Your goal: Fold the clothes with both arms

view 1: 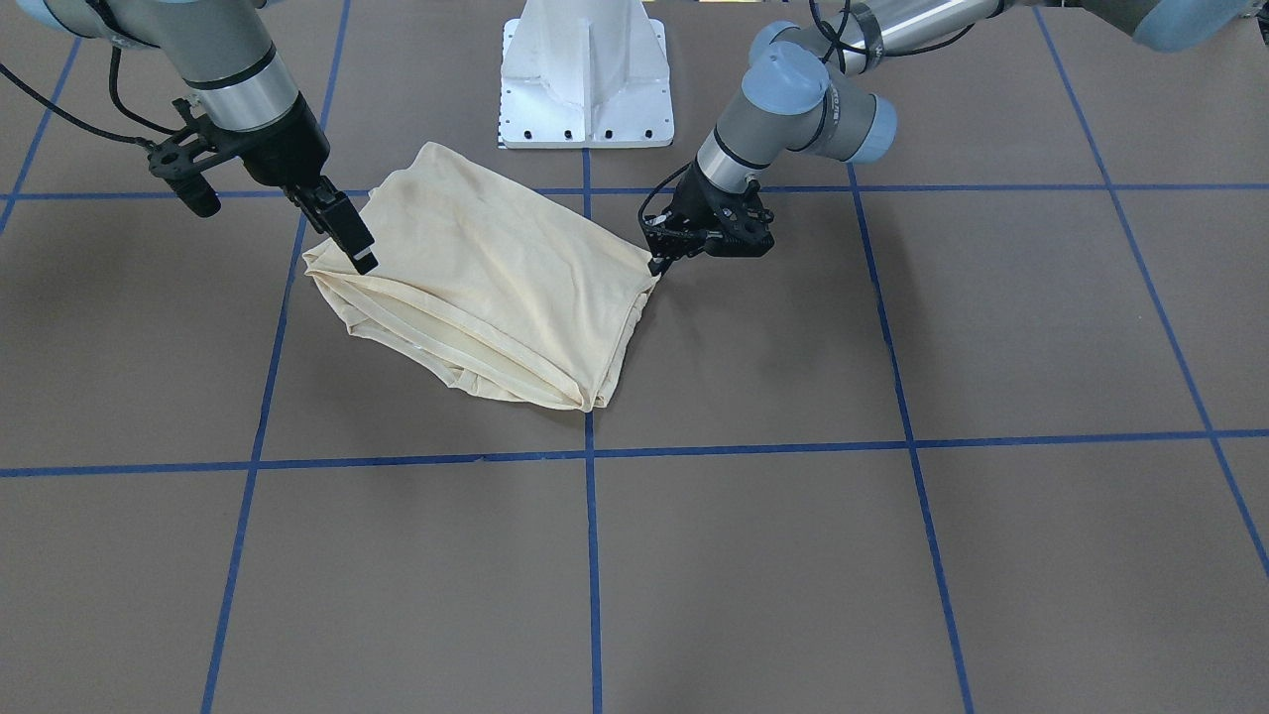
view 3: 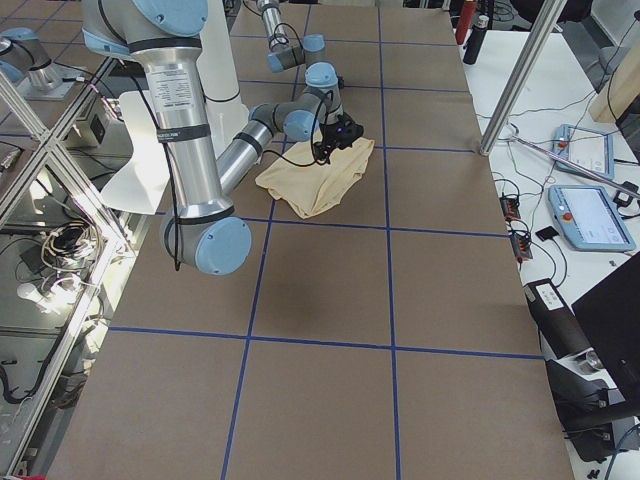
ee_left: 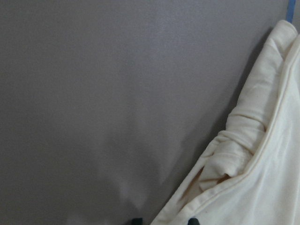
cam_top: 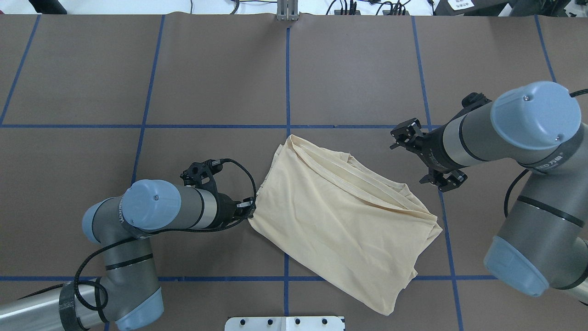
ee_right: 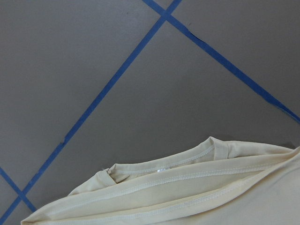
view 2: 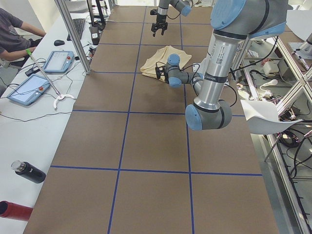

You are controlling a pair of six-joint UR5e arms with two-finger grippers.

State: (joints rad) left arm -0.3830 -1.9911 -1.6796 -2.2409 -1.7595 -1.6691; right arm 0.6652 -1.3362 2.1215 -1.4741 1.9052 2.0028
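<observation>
Left gripper [view 1: 658, 260], a black two-finger claw on the silver-grey tubular left arm [cam_top: 151, 216] with light blue joint caps, is down at table level. It pinches the left-hand corner of the pale cream-yellow soft knit T-shirt [view 1: 496, 278]; in the wrist view, cloth fills the gap between both dark tips. T-shirt lies as a folded, rumpled packet between the two grippers, skewed to the grid and across the centre tape line. Stitched hems [view 1: 466, 337] stack in several layers along the edge away from the robot. Ribbed neckband [ee_right: 164, 168] shows at the right-hand end. Handling, my read: light, limp, no stiffness, not fragile. It will likely sag between holds, and loose layers may slide over one another or spill out. Best taken at corners or along the stitched hems, catching every layer. One hold per arm, spread wide along one edge, should keep the cloth taut. Right gripper [view 1: 359, 256], same make on the right arm [cam_top: 505, 128], is raised over the right-hand end, holding nothing, fingers apparently parted. Around it all, brown table [view 1: 892, 555] with a blue tape grid. Behind the packet, white metal pedestal [view 1: 587, 89]. Farthest off, a side desk with a seated person [view 2: 12, 34] and grey-blue tablets [view 2: 58, 61]. Count: one T-shirt, two arms, two grippers, one pedestal, one person, two tablets.
</observation>
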